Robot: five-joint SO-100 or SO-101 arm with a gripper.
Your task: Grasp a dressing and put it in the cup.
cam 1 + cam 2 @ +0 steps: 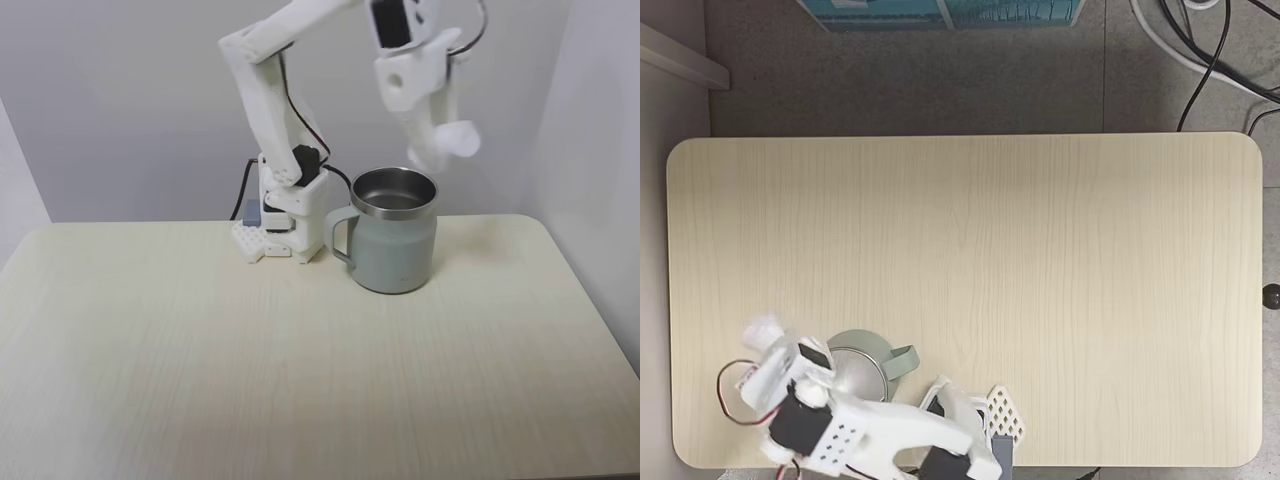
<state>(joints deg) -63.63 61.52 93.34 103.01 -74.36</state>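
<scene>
gripper (447,148) clamped on dressing (462,139) | held above, just right of cup (395,245) rim in the front fixed view | roll axis roughly horizontal

Our arm (268,95) rises from its base at the far edge, bends at the elbow and reaches right. Our hand (447,148) hangs high, pointing down, its fingers clamped on a small white roll.

one dressing (462,139), one cup (395,243), one table (300,360).

Bright even light, soft shadows, gripper (448,150) motion-blurred
</scene>
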